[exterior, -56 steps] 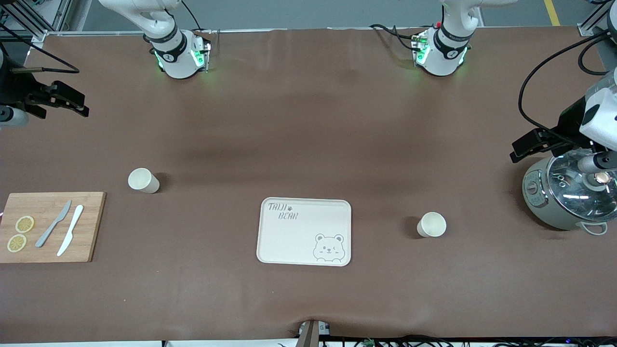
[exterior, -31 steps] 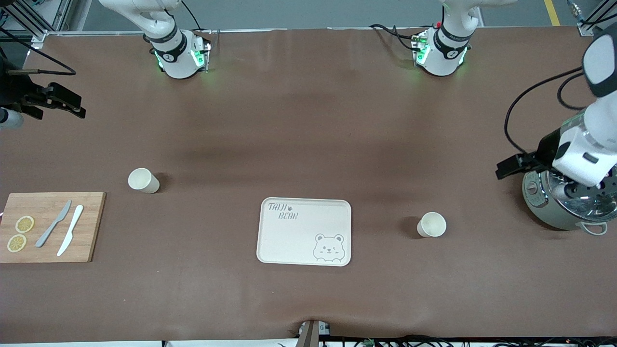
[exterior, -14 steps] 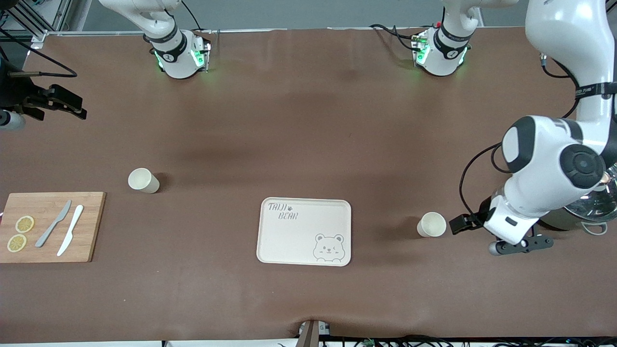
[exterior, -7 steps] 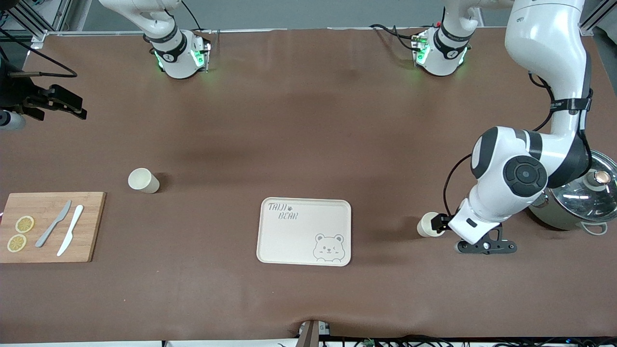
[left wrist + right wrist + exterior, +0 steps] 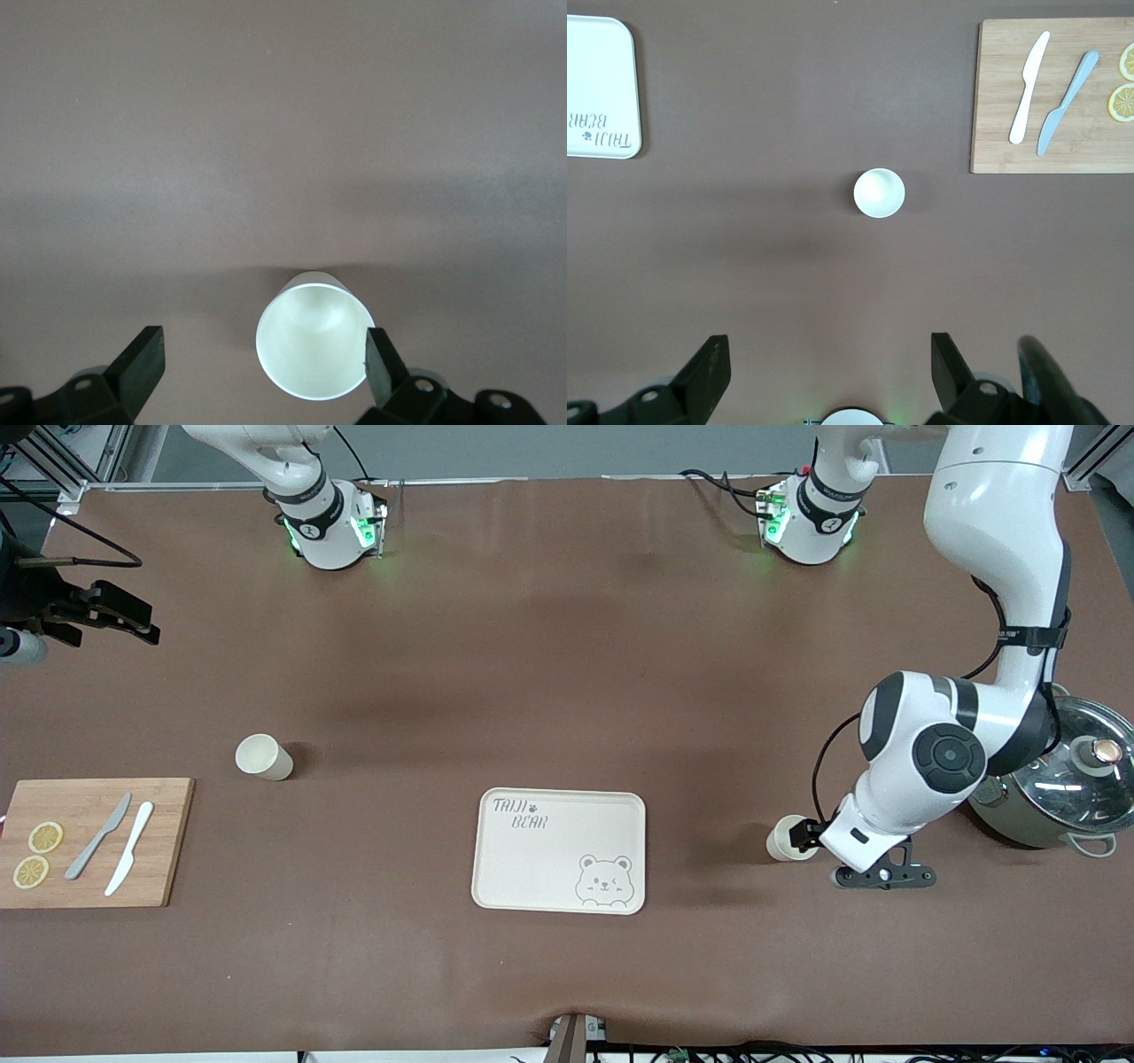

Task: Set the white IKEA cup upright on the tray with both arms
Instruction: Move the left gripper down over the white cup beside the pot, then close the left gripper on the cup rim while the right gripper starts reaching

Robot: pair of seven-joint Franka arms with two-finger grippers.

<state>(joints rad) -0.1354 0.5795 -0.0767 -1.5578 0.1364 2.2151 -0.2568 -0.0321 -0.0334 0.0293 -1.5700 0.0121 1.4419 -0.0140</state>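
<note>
Two white cups are on the brown table, each standing upright. One cup [image 5: 784, 840] lies beside the cream tray [image 5: 560, 850], toward the left arm's end. My left gripper [image 5: 804, 834] is still well above this cup's mouth. In the left wrist view the cup [image 5: 313, 347] faces the camera between the open fingers; one finger [image 5: 383, 365] overlaps its rim and the other [image 5: 142, 367] stands clear. The other cup [image 5: 263, 757] [image 5: 879, 192] lies toward the right arm's end. My right gripper [image 5: 106, 613] [image 5: 828, 372] waits open and empty, high above that end.
A wooden cutting board [image 5: 159, 841] [image 5: 992, 97] with two knives and lemon slices lies at the right arm's end. A pot with a glass lid [image 5: 1063, 779] stands at the left arm's end, beside the left arm's elbow. The tray's corner [image 5: 601, 88] shows in the right wrist view.
My left arm has swung down from over the pot to above the cup beside the tray, and its gripper is coming down toward the cup's mouth. The right arm has stayed still.
</note>
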